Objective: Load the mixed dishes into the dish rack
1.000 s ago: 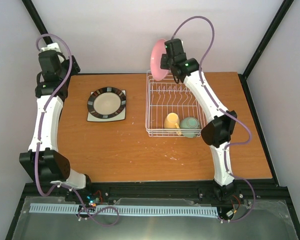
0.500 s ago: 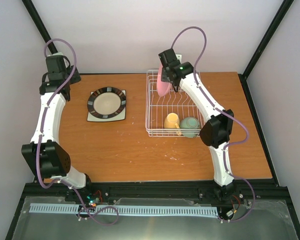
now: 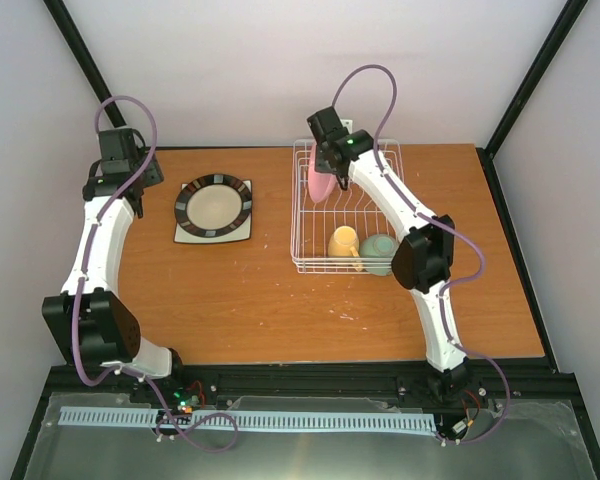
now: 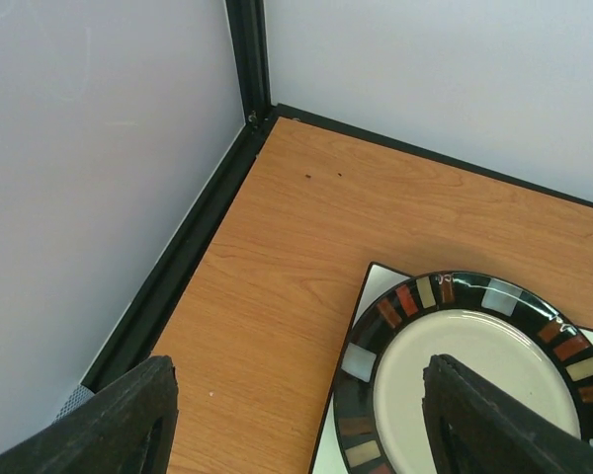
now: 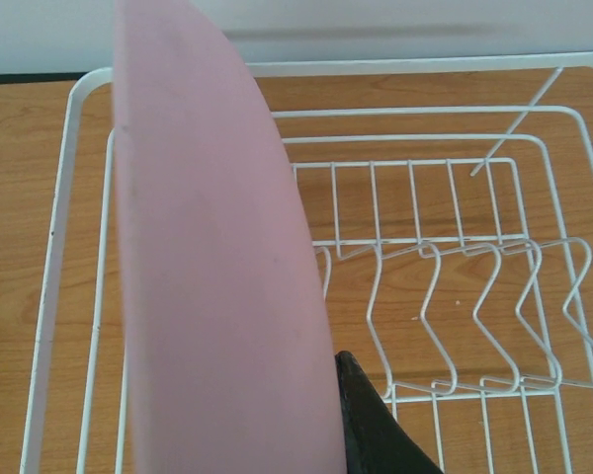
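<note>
1 pink plate is clamped on edge in my right claw over the far left corner of the dish rack, upright so its rim can drop between the prongs. The rack's wall crowds its left and free slots lie right; my left claw hangs spread near the black-rimmed plate.
</note>
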`<control>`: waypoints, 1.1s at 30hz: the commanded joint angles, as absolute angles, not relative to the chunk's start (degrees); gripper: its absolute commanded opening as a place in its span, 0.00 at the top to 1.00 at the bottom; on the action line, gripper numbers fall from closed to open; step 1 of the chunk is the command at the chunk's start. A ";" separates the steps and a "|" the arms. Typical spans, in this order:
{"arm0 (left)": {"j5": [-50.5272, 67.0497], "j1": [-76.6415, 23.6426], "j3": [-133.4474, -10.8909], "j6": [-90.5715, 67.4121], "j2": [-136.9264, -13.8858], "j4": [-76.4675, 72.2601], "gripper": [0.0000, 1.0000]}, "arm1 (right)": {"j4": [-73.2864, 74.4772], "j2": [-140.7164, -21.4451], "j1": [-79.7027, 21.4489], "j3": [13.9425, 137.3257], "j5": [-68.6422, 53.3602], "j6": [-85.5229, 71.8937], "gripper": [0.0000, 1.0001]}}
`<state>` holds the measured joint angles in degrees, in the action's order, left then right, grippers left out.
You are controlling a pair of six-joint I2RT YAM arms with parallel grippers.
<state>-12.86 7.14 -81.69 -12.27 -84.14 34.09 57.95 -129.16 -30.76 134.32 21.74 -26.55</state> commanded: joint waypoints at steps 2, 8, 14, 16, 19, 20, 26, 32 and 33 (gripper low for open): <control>-14.19 7.38 -82.05 -11.84 -82.84 34.01 0.32 | 58.05 -130.48 -31.88 136.92 22.78 -25.51 0.97; -13.24 7.38 -81.66 -11.77 -84.07 35.01 0.32 | 59.61 -133.07 -32.63 138.54 21.79 -24.33 0.97; -13.17 7.34 -79.66 -12.16 -84.36 35.62 0.32 | 61.81 -135.04 -33.04 138.85 19.67 -24.13 0.97; -12.91 7.36 -78.99 -12.20 -84.06 35.48 0.32 | 62.31 -135.26 -33.13 138.78 19.37 -24.39 0.89; -12.85 7.37 -78.60 -12.05 -84.06 35.44 0.32 | 62.45 -134.99 -33.29 138.40 19.06 -24.59 0.88; -12.77 7.38 -78.51 -11.97 -84.18 35.51 0.32 | 62.48 -134.92 -33.31 138.27 18.81 -24.68 0.88; -12.85 7.38 -78.12 -11.86 -84.85 35.55 0.32 | 63.12 -134.59 -34.09 138.26 17.86 -23.54 0.84; -12.14 7.38 -77.10 -11.56 -84.40 34.97 0.32 | 63.18 -134.90 -34.91 138.33 16.33 -23.80 0.73; -12.17 7.34 -77.02 -11.45 -84.32 34.90 0.33 | 63.26 -134.99 -35.08 138.36 16.41 -23.65 0.62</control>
